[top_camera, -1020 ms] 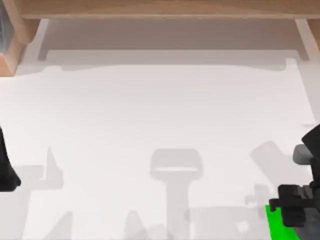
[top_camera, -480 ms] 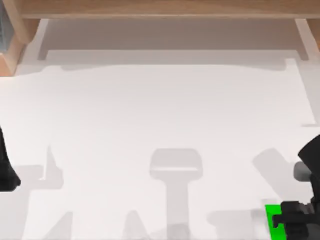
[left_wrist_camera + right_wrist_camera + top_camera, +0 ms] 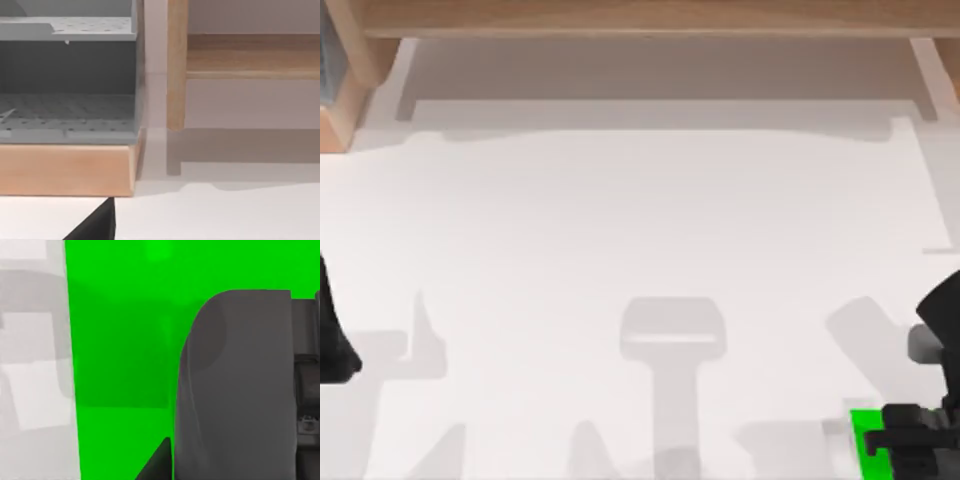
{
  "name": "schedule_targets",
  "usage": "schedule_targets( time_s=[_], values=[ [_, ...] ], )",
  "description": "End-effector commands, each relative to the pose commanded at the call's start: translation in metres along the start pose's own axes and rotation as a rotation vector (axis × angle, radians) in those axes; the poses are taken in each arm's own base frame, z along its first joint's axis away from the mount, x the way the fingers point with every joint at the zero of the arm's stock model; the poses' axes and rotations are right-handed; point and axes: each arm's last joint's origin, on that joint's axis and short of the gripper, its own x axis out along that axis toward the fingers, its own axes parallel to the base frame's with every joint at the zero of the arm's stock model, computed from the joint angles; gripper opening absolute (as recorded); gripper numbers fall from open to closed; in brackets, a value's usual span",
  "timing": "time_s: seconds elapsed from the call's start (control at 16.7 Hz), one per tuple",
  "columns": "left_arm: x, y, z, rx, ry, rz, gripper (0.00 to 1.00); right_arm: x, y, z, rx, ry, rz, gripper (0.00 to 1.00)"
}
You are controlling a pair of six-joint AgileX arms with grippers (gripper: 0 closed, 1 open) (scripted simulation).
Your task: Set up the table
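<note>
The table is a wide white surface with a light wooden rim along the far side. My right gripper hangs low at the front right corner, over a small bright green patch. In the right wrist view a dark grey rounded body stands close against the green patch; I cannot tell whether it is held. My left arm sits parked at the left edge.
A grey perforated rack on a wooden base stands at the far left corner, beside a wooden post. Shadows of the arms lie across the front of the table.
My right arm has drawn back toward the front right corner, covering more of the green patch; over the last half second it has barely moved. The left arm is still.
</note>
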Motion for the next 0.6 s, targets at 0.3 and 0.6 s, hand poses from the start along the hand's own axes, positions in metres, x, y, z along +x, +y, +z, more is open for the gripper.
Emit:
schedule_targets(
  time_s=[0.3, 0.6],
  values=[
    [0.0, 0.0, 0.0, 0.0, 0.0, 0.0, 1.0, 0.0, 0.0, 0.0, 0.0, 0.0, 0.0, 0.9],
    [0.0, 0.0, 0.0, 0.0, 0.0, 0.0, 1.0, 0.0, 0.0, 0.0, 0.0, 0.0, 0.0, 1.0]
  ],
)
